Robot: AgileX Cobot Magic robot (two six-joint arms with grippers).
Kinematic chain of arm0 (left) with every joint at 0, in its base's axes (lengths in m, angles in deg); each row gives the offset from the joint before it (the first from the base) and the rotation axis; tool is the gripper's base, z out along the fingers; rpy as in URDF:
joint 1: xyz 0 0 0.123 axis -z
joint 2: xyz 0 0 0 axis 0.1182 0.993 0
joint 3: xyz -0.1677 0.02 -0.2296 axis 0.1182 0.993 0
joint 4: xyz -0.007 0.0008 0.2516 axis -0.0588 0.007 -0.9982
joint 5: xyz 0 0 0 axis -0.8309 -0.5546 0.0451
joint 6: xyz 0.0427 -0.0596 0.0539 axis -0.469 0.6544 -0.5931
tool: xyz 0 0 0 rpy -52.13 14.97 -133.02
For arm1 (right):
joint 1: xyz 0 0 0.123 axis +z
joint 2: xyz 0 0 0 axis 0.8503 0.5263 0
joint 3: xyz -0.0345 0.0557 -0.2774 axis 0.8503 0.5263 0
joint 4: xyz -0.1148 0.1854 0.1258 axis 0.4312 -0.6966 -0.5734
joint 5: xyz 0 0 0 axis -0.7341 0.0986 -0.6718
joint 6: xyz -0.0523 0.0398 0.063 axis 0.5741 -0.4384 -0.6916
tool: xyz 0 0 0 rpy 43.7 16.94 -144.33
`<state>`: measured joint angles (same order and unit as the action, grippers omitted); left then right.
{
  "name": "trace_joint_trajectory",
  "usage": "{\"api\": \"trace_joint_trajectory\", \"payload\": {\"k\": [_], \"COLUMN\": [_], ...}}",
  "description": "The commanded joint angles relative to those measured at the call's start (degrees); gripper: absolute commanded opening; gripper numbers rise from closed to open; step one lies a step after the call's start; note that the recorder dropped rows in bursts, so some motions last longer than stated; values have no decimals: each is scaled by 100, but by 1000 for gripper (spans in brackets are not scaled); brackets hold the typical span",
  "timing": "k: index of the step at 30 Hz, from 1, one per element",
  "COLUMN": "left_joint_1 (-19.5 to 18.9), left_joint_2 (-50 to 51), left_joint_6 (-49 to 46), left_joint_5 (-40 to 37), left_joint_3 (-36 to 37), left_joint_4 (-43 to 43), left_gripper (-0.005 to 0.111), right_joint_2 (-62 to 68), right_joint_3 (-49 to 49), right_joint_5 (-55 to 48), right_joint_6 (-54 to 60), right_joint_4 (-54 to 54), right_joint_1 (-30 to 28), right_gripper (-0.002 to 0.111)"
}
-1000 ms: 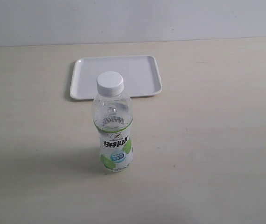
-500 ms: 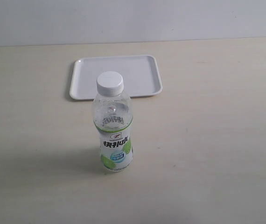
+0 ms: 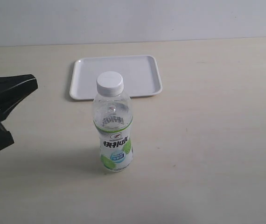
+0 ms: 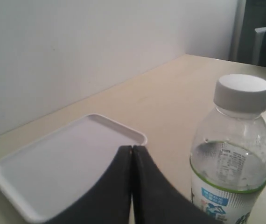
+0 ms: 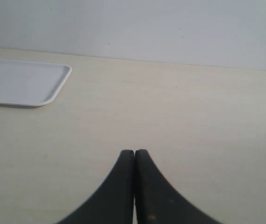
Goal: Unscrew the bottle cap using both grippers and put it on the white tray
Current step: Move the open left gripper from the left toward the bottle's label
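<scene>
**Pale worktop (image 3: 207, 140), bottle closed, both tools clenched**

The worktop was pale and wood-coloured, and a plain light wall (image 3: 133, 18) stood behind it. The white tray (image 3: 137, 74) lay flat in the upper middle of the exterior view. Nothing lay on it.

The bottle (image 3: 114, 135) stood upright in the middle of the frame, just in front of the tray. It did not touch the tray. It was clear, with a white and green label with dark characters on it and a green band above. The bottle cap (image 3: 110, 83) was white and sat on the neck of the bottle.

The left tool (image 4: 132, 150) was black. It showed at the left edge of the exterior view, at about the height of the cap, and was well apart from the bottle. In the left wrist view its two tips were pressed together with nothing between them, and the tray and the bottle could both be seen past them.

The right tool (image 5: 134, 154) did not show in the exterior view. In the right wrist view its black tips were pressed together too, and they held nothing. Bare worktop lay under it, and one corner of the tray was far off.
</scene>
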<state>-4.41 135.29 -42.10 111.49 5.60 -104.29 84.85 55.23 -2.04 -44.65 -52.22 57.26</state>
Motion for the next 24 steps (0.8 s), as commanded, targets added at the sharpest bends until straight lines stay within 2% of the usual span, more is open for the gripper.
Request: {"api": "trace_joint_trajectory", "payload": {"k": [1, 7, 11, 14, 18, 24], "left_joint_1": [-7, -7, -7, -7, -7, -7], "left_joint_2": [542, 777, 816, 816, 816, 816], "left_joint_6": [-73, -778, -791, -737, -737, -586], "left_joint_5": [255, 171, 115, 135, 336, 513], "left_joint_3": [-140, -140, -140, -140, -140, -140], "left_joint_4": [-53, -62, -100, -480, -1176, -1224], "left_gripper": [19, 66, 90, 97, 97, 97], "right_joint_2": [-36, -36, -36, -36, -36, -36], "right_joint_3": [30, 30, 30, 30, 30, 30], "right_joint_5": [71, 71, 71, 71, 71, 71], "right_joint_6": [11, 11, 11, 11, 11, 11], "right_joint_4": [9, 9, 9, 9, 9, 9], "right_joint_1": [-32, -32, -32, -32, -32, -32], "right_gripper": [0, 0, 0, 0, 0, 0]}}
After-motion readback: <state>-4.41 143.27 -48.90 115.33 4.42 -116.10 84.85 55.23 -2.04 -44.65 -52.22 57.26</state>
